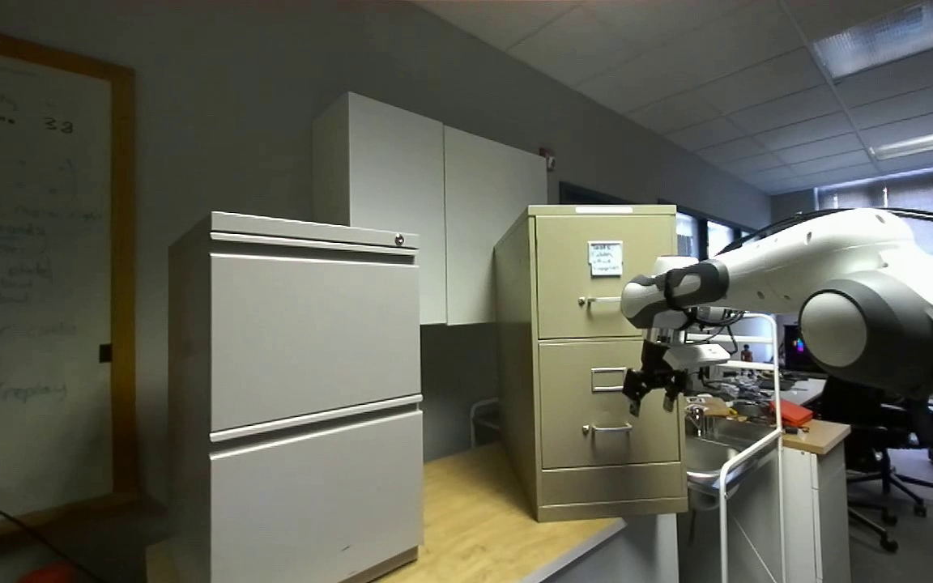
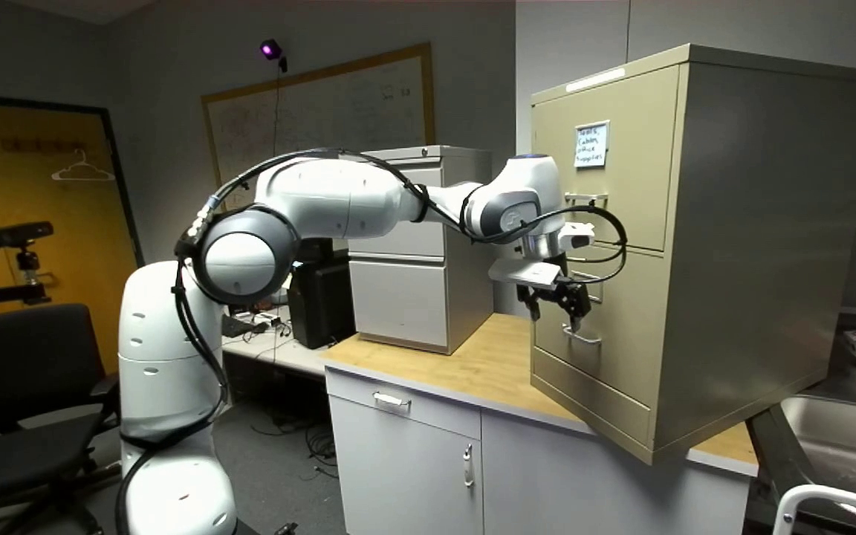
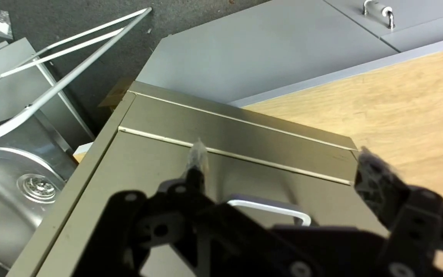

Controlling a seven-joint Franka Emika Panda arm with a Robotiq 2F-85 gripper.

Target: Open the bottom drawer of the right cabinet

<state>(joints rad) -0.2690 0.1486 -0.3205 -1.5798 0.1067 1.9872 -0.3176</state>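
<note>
plainly, my hand (image 3: 282,159) holds nothing: its fingers (image 3: 376,184) hang spread, tips down. just below them is the silver handle (image 1: 612,429), and in an exterior view it looks apart from me. it belongs to the bottom drawer (image 1: 606,407) of the right cabinet (image 2: 755,253), the tan front under the one with the paper sheet (image 1: 606,258), flush and not yet pulled. i judge this metal drawer stiff to start and perhaps heavy, depending on contents i cannot see; once it gives, it should slide. the bar looks hard, smooth and likely slippery, so i would take it at its middle, squarely, to keep the drawer from skewing. my fingers seem spread along the bar rather than across it, so a turn, or a fingertip hooked behind, may serve best. farther out, a front corner of the cabinet juts past the worktop (image 2: 502,364); a hard tug could shift it all.
</note>
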